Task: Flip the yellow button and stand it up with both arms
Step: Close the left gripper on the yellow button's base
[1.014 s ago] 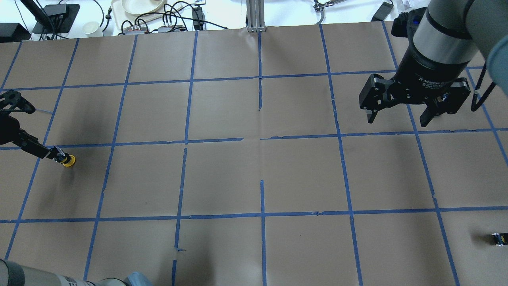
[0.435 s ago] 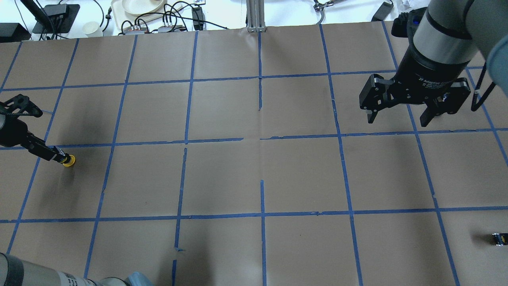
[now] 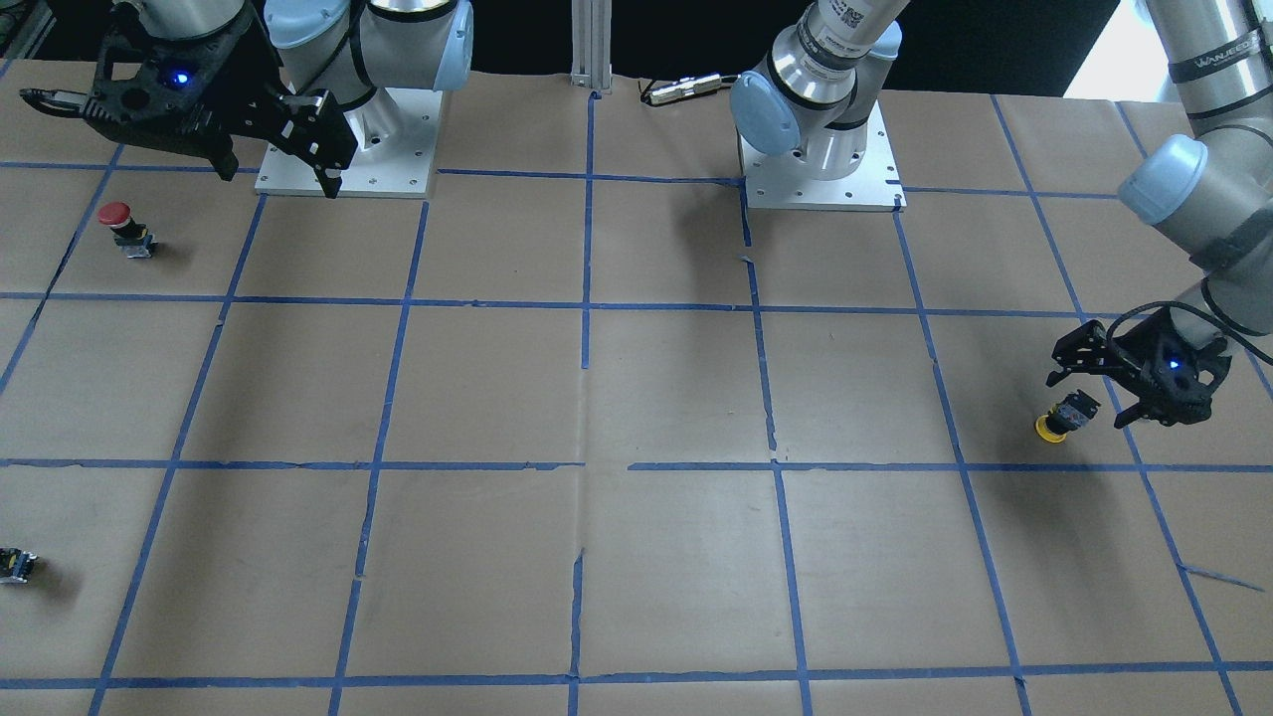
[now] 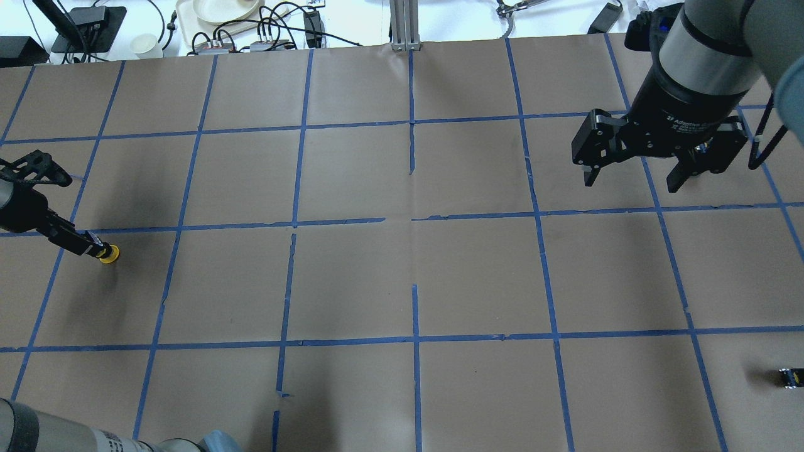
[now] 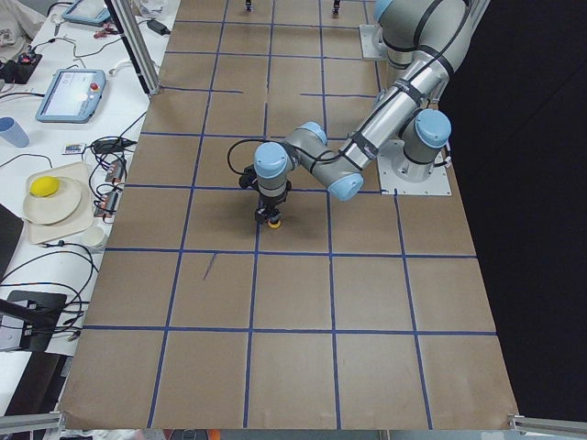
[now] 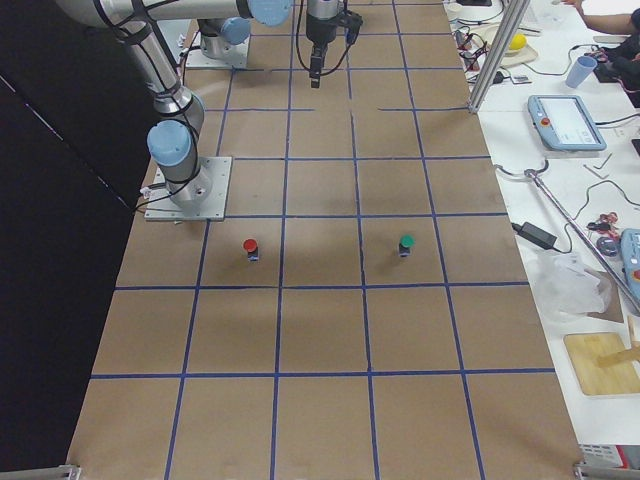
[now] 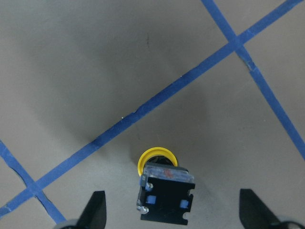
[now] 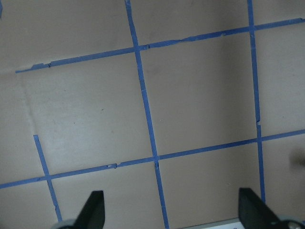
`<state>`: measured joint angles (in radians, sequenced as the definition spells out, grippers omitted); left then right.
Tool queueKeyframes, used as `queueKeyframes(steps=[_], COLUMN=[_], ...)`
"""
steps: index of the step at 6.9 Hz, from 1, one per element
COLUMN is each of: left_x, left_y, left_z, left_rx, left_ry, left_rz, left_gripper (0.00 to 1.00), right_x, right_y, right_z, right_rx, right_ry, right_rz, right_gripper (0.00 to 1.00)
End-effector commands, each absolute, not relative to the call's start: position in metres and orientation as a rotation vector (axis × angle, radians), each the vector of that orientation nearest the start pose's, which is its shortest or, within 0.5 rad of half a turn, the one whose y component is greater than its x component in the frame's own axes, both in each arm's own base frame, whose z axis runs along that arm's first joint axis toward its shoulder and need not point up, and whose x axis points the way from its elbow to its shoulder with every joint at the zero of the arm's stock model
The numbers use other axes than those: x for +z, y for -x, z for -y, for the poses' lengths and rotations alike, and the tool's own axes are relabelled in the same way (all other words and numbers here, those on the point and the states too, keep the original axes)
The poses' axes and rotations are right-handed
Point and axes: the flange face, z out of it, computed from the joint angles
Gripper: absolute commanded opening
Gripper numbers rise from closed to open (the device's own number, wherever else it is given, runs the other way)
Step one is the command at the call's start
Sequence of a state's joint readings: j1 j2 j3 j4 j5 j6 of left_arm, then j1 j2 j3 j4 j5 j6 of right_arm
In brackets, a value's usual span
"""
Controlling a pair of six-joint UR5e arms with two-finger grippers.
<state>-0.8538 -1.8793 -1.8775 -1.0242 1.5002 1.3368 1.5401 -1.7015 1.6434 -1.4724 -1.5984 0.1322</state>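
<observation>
While my left fingers [image 7: 95,211] stand spread either side of the yellow button [image 7: 164,193], I see my right fingers [image 8: 94,210] released.

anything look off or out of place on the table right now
The yellow button is upside down: its yellow cap rests on the paper and its dark body points up, apparently leaning. It sits between the wide-open jaws of the left gripper, which do not touch it. Nothing else stands out.
</observation>
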Motion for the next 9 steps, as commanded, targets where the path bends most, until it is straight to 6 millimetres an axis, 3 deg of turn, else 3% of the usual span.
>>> queueKeyframes(steps=[1,4,7,8,9], left_x=[0.234,0.224,0.219,0.221,0.221], left_y=[-0.248,-0.243,-0.236,-0.235,-0.235], left_z=[0.500,0.494,0.499,0.499,0.500], left_rx=[0.023,0.051,0.037,0.036,0.036], left_ry=[-1.000,-1.007,-1.027,-1.035,-1.035], left_rz=[-3.056,-3.052,-2.984,-2.978,-2.978], left_gripper=[0.95,0.95,0.87,0.78,0.58], right_x=[0.510,0.515,0.513,0.518,0.515], right_y=[-0.115,-0.124,-0.125,-0.125,-0.123], right_z=[0.437,0.414,0.406,0.407,0.407], right_rx=[0.025,0.103,0.174,0.158,0.171], right_ry=[-0.256,-0.257,-0.251,-0.250,-0.250], right_rz=[-3.150,-3.098,-3.096,-3.096,-3.111], right_gripper=[1.00,1.00,1.00,1.00,1.00])
